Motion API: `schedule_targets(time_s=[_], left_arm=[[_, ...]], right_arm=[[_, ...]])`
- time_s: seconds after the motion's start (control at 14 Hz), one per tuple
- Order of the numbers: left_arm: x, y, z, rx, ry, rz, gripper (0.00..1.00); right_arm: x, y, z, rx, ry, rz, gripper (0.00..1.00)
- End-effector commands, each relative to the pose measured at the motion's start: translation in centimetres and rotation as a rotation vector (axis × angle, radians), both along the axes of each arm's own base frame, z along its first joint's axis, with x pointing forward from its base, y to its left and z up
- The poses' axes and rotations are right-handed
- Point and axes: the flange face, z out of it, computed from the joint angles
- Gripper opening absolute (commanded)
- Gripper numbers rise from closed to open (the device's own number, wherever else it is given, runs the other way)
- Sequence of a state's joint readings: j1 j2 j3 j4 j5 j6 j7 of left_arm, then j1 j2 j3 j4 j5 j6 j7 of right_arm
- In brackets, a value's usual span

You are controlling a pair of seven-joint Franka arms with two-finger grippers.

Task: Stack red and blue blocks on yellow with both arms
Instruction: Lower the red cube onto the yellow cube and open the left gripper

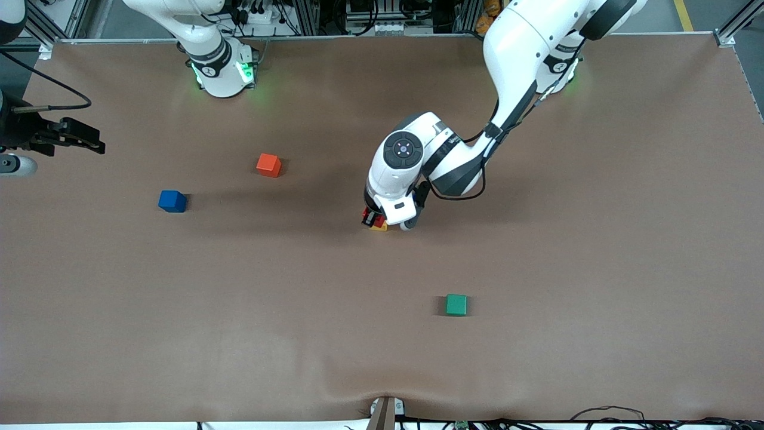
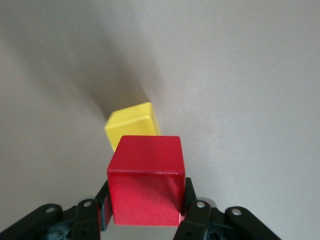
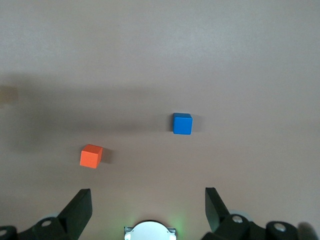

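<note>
The left gripper (image 2: 145, 220) was clamped on the red block (image 2: 146, 180), held just above the yellow block (image 2: 132, 125) at mid-table, while the right gripper (image 3: 148, 210) waited high with fingers apart over the blue block (image 3: 182, 123) and an orange-red cube (image 3: 91, 156).

Both arms (image 1: 513, 54) white w/ dark grey joints, round end caps, black cables, green base lights.

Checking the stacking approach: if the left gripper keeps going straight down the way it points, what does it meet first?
Probably the yellow cube: the left gripper, shut on the red cube, hangs just above it, though it looks offset, so only partial overlap seems likely.
</note>
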State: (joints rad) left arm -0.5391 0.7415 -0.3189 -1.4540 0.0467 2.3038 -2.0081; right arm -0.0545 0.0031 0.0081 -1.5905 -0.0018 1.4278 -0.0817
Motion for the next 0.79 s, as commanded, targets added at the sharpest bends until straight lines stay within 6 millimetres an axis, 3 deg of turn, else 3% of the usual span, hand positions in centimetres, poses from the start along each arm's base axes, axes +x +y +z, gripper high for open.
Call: schedule_targets(time_s=[0.0, 0.29, 0.72], left_arm=[[0.3, -0.1, -0.8, -0.007, 0.000, 0.069, 0.00], [1.2, 1.6, -2.2, 0.013, 0.042, 0.194, 0.00], [0.5, 2.0, -3.1, 0.036, 0.065, 0.216, 0.00]], right_arm=[[0.2, -0.1, 0.3, 0.014, 0.005, -0.006, 1.00], [0.2, -0.1, 0.3, 0.013, 0.008, -0.006, 1.00], [0.1, -0.3, 0.1, 0.013, 0.016, -0.009, 1.00]])
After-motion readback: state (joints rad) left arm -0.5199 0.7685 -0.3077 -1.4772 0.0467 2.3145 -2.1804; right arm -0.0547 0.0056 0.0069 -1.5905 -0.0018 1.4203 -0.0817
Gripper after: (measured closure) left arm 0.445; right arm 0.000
